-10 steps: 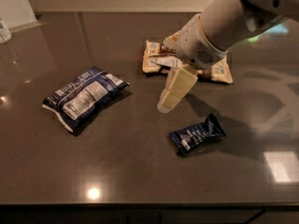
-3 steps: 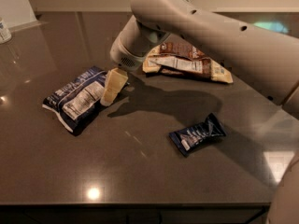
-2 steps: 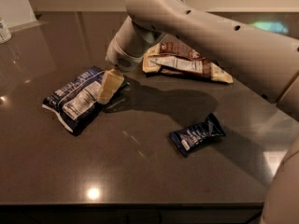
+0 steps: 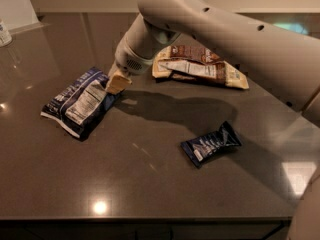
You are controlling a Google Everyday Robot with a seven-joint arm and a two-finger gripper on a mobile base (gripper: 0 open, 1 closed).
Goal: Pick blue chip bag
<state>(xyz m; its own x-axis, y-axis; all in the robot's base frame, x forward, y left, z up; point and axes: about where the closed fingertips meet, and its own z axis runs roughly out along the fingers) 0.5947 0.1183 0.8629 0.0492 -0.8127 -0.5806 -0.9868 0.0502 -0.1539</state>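
Note:
The blue chip bag [image 4: 77, 102] lies flat on the dark countertop at the left, a puffy navy bag with a white label panel facing up. My gripper [image 4: 116, 84] hangs from the white arm that reaches in from the upper right. Its cream-coloured tip is at the bag's upper right edge, touching or just above it.
A small dark blue snack packet [image 4: 210, 144] lies right of centre. Brown and cream flat packages [image 4: 200, 69] lie at the back, behind the arm. A white container [image 4: 5, 33] stands at the far left edge. The countertop's front edge [image 4: 150, 218] runs along the bottom.
The gripper has moved left and slightly toward the back, from beside the blue chip bag's right edge to its upper right edge. The bag has shifted slightly left; the other packets have not moved.

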